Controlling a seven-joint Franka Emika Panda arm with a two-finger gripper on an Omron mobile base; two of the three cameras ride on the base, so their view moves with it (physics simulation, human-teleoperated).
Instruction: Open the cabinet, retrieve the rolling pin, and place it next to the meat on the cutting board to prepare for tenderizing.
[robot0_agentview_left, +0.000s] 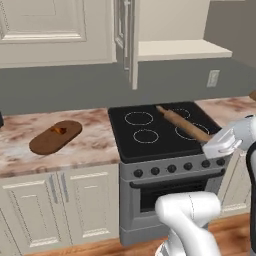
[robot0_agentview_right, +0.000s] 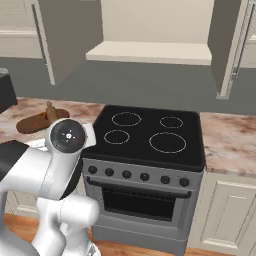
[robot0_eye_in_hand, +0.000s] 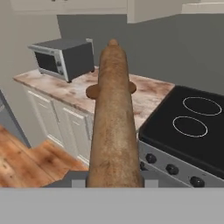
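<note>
The fingers are hidden behind the pin (robot0_eye_in_hand: 113, 118), which runs straight out from the gripper (robot0_agentview_left: 216, 145), so they look closed on it, though the grip itself can't be seen. The pin hangs in front of the counter and stove (robot0_agentview_left: 155, 135). The cabinet (robot0_agentview_right: 150, 30) stands open with its shelf bare, so opening and fetching look done. What's left is carrying it to the board (robot0_agentview_left: 55, 137), where the meat (robot0_agentview_left: 59, 130) lies. A microwave (robot0_eye_in_hand: 63, 57) sits beyond; the counter (robot0_agentview_left: 95, 145) between looks passable.

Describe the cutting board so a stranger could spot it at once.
Start at the black stove; on the marbled counter to its left in the left base view lies the cutting board. It is a dark brown oval, carrying the meat, a small reddish lump.
</note>
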